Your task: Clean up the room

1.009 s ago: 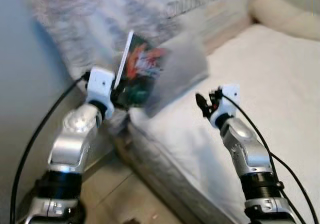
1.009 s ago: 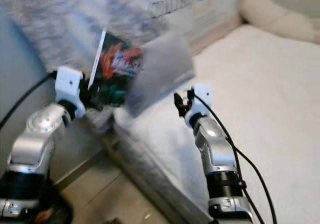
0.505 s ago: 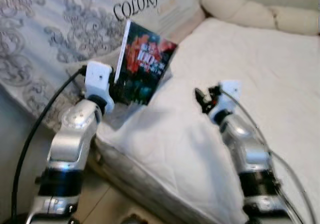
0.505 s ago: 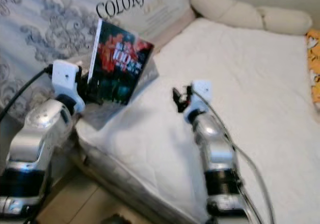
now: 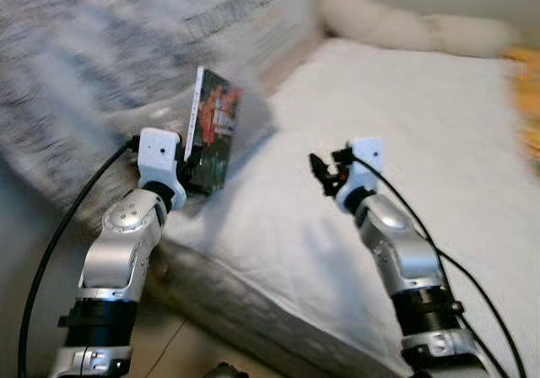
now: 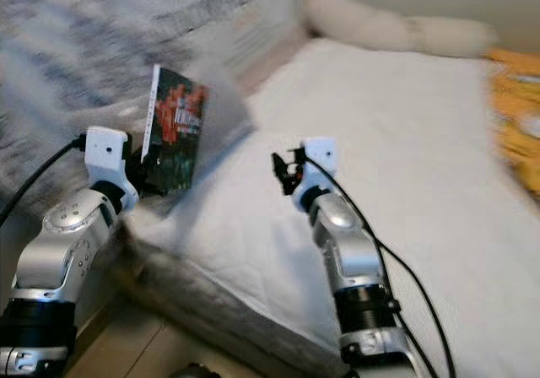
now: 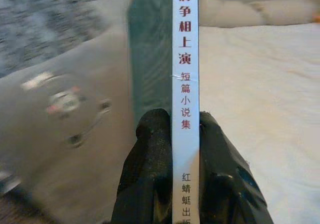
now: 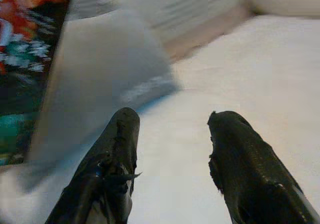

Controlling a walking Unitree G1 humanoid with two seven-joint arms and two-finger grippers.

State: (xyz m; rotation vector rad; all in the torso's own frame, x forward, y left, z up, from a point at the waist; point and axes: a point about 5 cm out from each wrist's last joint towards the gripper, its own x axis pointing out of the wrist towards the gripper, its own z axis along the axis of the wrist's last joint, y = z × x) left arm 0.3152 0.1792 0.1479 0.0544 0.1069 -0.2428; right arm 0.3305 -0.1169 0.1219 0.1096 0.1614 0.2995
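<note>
White bed (image 5: 439,133) — dark book (image 5: 213,129) (red-splashed, white spine).

Head stereo downward, wrist cams close-up

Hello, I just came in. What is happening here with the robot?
The robot stands at the corner of a white bed. Its left pincer is shut on a book, holding it upright by the spine above the bed's edge. The right pincer is open and empty, hovering over the mattress. A patterned pillow lies behind.

Right hand (image 8: 172,134) fingers spread above white bed (image 8: 280,74); blurred book cover (image 8: 25,59) at edge
</note>
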